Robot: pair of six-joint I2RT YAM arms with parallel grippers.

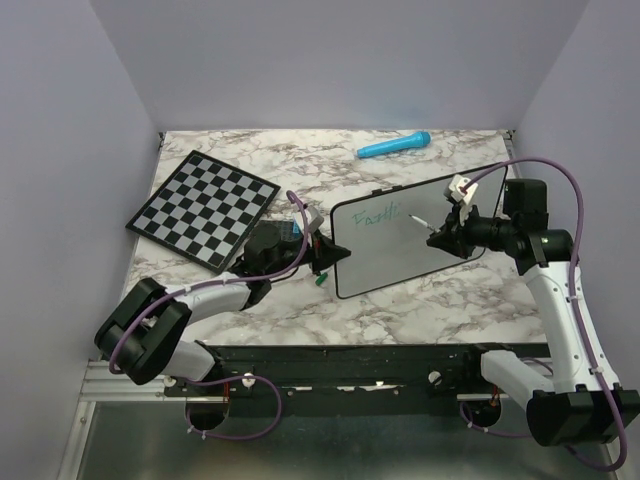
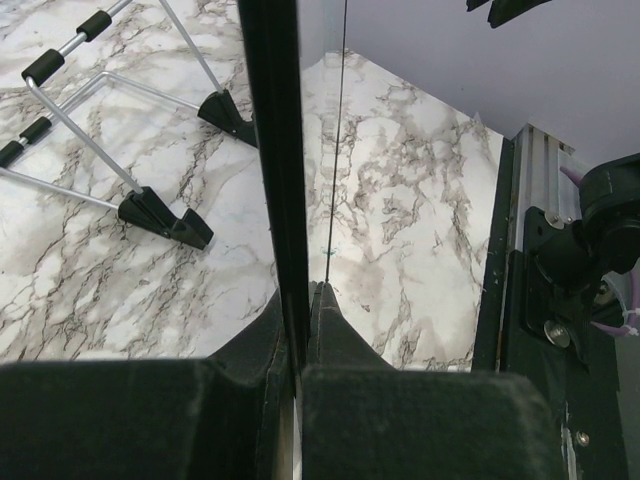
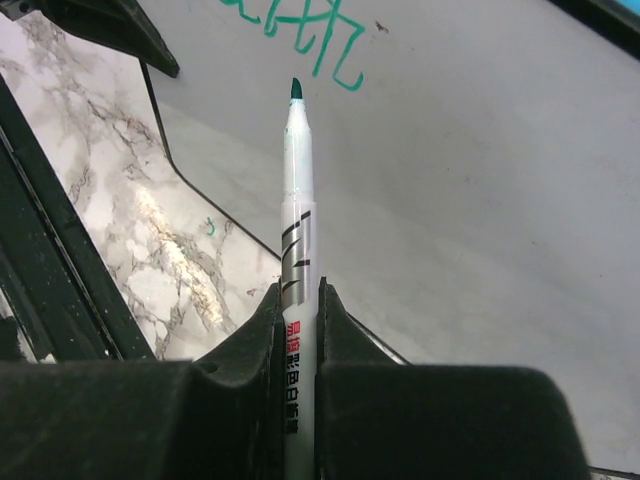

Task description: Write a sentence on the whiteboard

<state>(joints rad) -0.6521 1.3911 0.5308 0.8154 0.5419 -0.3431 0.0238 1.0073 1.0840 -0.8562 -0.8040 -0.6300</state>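
The whiteboard (image 1: 415, 250) stands tilted on the marble table, black-framed. One teal word, roughly "Faith" (image 1: 377, 215), is written near its top left; its last letters show in the right wrist view (image 3: 320, 35). My left gripper (image 1: 325, 255) is shut on the board's left edge (image 2: 272, 180). My right gripper (image 1: 440, 236) is shut on a white marker (image 3: 298, 260) with a teal tip (image 3: 296, 89). The tip is just below and right of the word, slightly off the board's surface (image 3: 480, 200).
A black-and-white chessboard (image 1: 203, 209) lies at the back left. A blue marker-like object (image 1: 394, 146) lies at the back centre. The board's wire stand with black feet (image 2: 165, 218) shows in the left wrist view. A small green cap (image 1: 320, 281) lies by the left gripper.
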